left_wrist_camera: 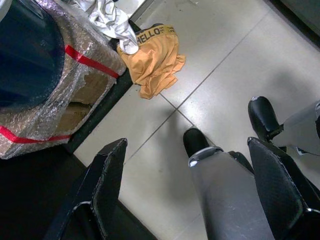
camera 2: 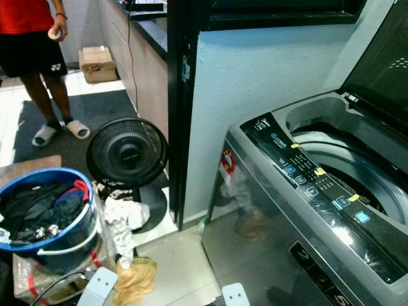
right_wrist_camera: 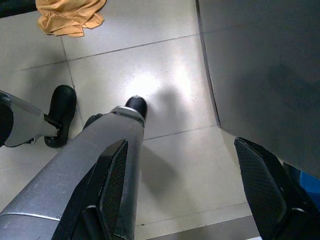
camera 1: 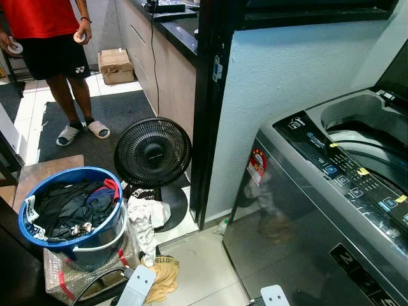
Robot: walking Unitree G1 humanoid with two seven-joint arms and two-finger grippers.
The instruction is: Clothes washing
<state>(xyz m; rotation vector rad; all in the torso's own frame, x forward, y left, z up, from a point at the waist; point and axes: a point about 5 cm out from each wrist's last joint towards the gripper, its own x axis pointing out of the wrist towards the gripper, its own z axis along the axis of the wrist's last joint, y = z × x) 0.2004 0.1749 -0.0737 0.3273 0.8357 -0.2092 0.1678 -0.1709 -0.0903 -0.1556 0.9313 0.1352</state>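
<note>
Pale tiled floor [camera 1: 204, 268]; open washing machine [camera 1: 344, 191] right; both grippers' fingers [left_wrist_camera: 107, 185] spread, hanging low.

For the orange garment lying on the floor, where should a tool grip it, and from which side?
Probably from straight above, pinching a raised fold near the middle of the orange garment. It lies crumpled on the tile floor, so the bunched ridges give something to close on. One edge, by the printed waistband, is tucked under a white cloth beside the wrapped box; approach from the open tile side.
</note>
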